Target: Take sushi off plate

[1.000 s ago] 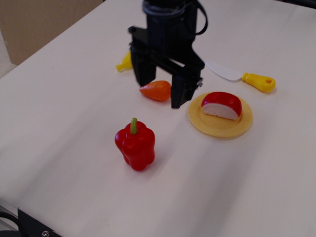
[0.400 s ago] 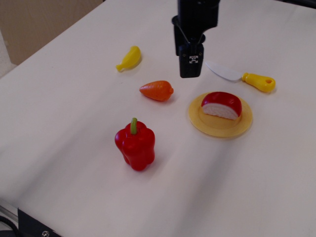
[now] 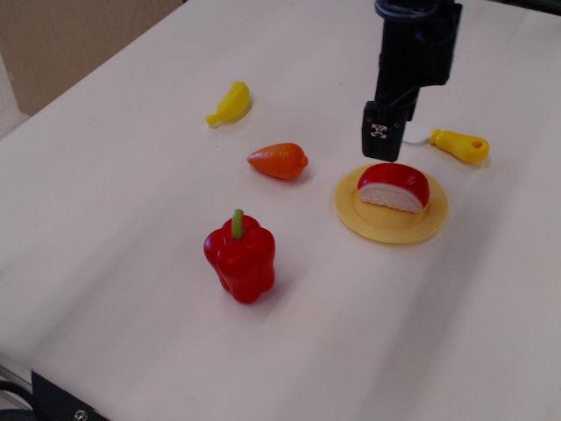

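Pale desk [image 3: 131, 175], black gripper [image 3: 384, 140] above sushi [image 3: 394, 187] on yellow plate [image 3: 377, 224], jaw state unclear, knife blade [image 3: 417, 134] partly hidden behind it

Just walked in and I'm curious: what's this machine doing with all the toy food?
A black robot arm's gripper hangs just above a toy sushi that sits on a small yellow plate. It isn't touching the sushi, so nothing has been lifted off. A red pepper, an orange carrot, a yellow banana and a toy knife lie untouched on the table.
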Controlling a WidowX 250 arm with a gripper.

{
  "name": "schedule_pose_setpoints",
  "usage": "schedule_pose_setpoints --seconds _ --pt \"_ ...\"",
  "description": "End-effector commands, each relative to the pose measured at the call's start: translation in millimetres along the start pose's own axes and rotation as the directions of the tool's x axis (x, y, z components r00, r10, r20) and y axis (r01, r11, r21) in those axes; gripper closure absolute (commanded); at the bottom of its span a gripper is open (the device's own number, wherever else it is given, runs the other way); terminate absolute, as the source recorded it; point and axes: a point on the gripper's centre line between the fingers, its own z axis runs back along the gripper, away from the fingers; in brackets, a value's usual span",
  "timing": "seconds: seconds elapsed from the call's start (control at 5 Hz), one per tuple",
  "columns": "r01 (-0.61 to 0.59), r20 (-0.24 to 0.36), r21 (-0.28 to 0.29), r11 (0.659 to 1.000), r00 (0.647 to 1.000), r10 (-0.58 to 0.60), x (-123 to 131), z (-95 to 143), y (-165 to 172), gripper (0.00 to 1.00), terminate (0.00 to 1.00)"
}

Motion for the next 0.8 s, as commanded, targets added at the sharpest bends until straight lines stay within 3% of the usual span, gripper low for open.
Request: schedule_pose_setpoints --seconds 0.0,0.6 --pt "-0.015 -0.027 -0.008 1.000 1.000 0.015 19 -5 -4 0.00 0.00" --pt "-0.041 -0.019 0.006 0.999 0.999 0.041 21 -27 0 0.00 0.00"
